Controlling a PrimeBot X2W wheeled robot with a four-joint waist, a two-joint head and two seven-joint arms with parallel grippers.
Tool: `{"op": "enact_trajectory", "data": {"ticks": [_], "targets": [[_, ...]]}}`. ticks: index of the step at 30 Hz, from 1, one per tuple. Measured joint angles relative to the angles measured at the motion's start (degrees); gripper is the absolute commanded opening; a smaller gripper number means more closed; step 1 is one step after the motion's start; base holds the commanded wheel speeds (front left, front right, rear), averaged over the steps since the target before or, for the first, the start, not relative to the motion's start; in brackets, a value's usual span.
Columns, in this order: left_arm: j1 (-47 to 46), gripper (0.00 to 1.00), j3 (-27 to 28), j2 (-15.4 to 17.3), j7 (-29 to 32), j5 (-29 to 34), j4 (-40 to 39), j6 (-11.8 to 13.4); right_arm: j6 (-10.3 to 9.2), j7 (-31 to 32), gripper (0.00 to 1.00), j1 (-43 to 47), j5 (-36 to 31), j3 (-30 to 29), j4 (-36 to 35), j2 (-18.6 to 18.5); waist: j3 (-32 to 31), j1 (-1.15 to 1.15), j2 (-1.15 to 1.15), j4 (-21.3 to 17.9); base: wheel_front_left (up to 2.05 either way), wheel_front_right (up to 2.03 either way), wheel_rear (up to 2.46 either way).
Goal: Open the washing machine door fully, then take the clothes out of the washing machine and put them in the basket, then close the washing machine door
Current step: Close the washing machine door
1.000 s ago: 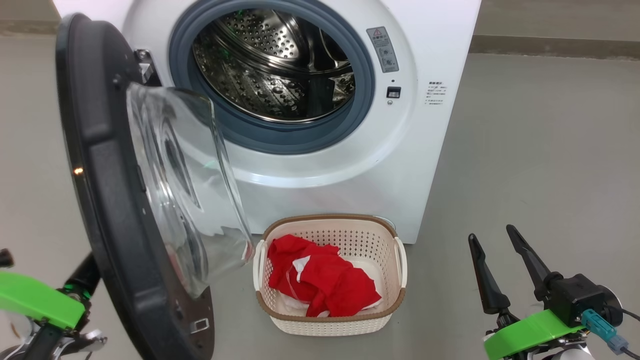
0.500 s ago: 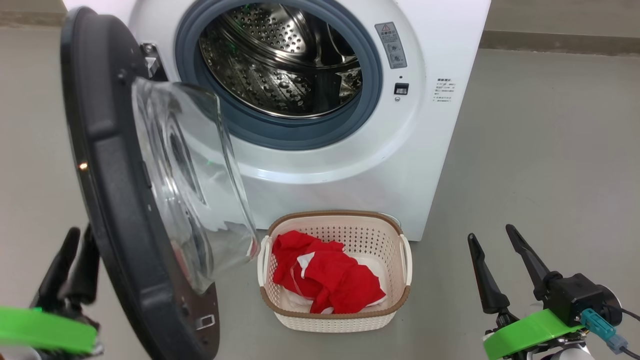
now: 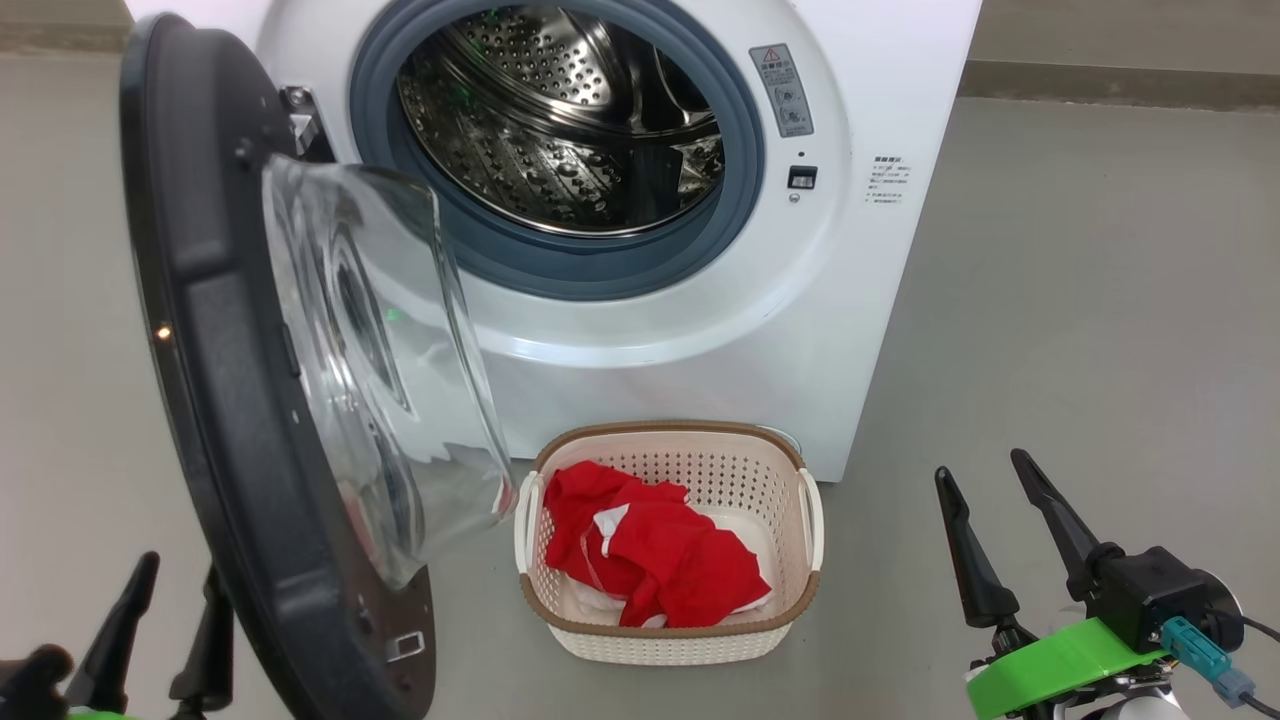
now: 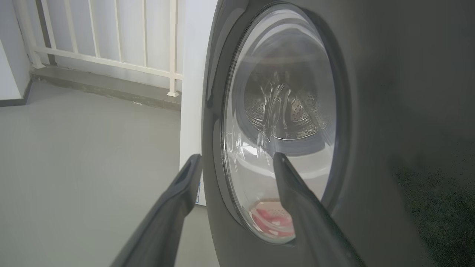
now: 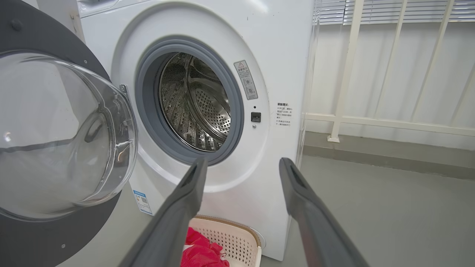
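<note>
The white washing machine (image 3: pixel 700 330) (image 5: pixel 274 52) faces me with its steel drum (image 3: pixel 560 120) showing no clothes. Its black-rimmed door (image 3: pixel 230 400) (image 5: pixel 55 141) stands open to the left, the glass bowl (image 3: pixel 380 370) bulging toward me. The red and white clothes (image 3: pixel 650 560) (image 5: pixel 200 252) lie in the cream basket (image 3: pixel 690 640) (image 5: pixel 237 233) on the floor before the machine. My left gripper (image 3: pixel 178 590) (image 4: pixel 237 163) is open just behind the door's outer face (image 4: pixel 389 92), holding nothing. My right gripper (image 3: pixel 984 472) (image 5: pixel 241 167) is open at the lower right, apart from everything.
Grey floor (image 3: pixel 1080 300) spreads to the right of the machine and to the left of the door. A white railing (image 5: pixel 389 122) (image 4: pixel 111 59) on a low kerb runs behind the machine.
My left gripper went from shut to open and dropped lower behind the door. The whole head view shifted slightly early on. The door, basket and right gripper kept their places.
</note>
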Motion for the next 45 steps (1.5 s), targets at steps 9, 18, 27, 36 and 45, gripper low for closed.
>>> {"op": "enact_trajectory", "data": {"ticks": [9, 18, 27, 36, 45], "targets": [[-0.03, 1.00, 3.72, -3.85, -0.21, 8.53, 1.19, 0.10, 0.00, 0.00, 1.00, 0.00, 0.10, -0.04, -0.04, 0.00, -0.01, 0.00, 0.00, -0.31, 0.00, 0.00, 0.00], [-0.01, 1.00, 7.62, -7.65, -0.21, 12.32, 1.51, 0.01, 0.00, 0.00, 1.00, 0.00, 0.26, -0.11, -0.04, 0.00, -0.29, 0.00, 0.00, -0.43, 0.00, 0.00, 0.00], [0.01, 1.00, 7.90, -9.09, -0.22, 13.34, 2.09, 0.00, 0.00, 0.00, 1.00, 0.01, 0.26, -0.15, -0.19, 0.00, -0.55, 0.00, 0.00, -0.07, 0.00, 0.00, 0.00], [0.02, 1.00, 7.49, -9.10, -0.22, 13.30, 2.33, -0.01, 0.00, 0.00, 1.00, 0.01, 0.27, -0.12, -0.19, 0.00, -0.59, 0.00, 0.00, -0.01, 0.00, 0.00, 0.00], [0.06, 1.00, 7.33, -9.11, -0.21, 13.34, 2.16, -0.01, 0.00, 0.00, 1.00, 0.01, 0.27, -0.12, -0.19, 0.00, -0.71, 0.00, 0.00, -0.14, 0.00, 0.00, 0.00]]}}
